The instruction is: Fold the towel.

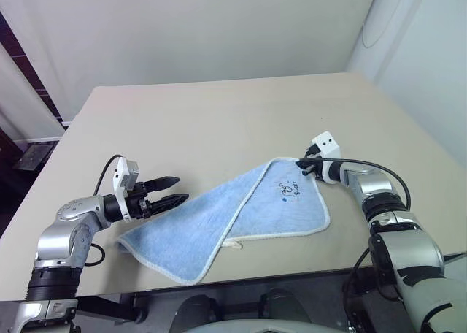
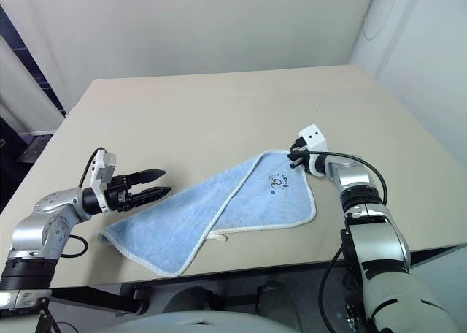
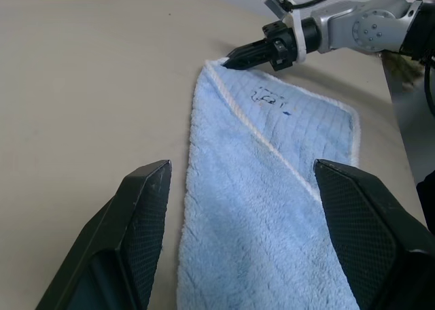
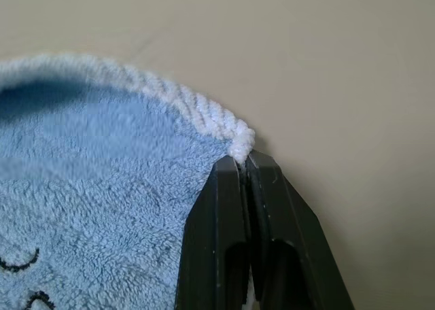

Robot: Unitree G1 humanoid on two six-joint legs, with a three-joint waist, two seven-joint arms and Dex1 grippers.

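The light blue towel [image 1: 241, 209] lies on the table, one side folded over diagonally, its white edging showing. A small dark printed mark [image 1: 290, 189] sits near its far right corner and a white loop [image 1: 232, 242] pokes out at the front. My right gripper [image 1: 301, 165] is shut on that far right corner; in the right wrist view the fingertips [image 4: 231, 170] pinch the white edging [image 4: 238, 136]. My left gripper [image 1: 181, 188] hovers open just above the towel's left end, with nothing between its fingers [image 3: 146, 208].
The beige table [image 1: 219, 114] stretches bare behind the towel. Its front edge [image 1: 292, 274] runs close below the towel, its left edge [image 1: 44, 180] close to my left arm. White walls stand behind and to the right.
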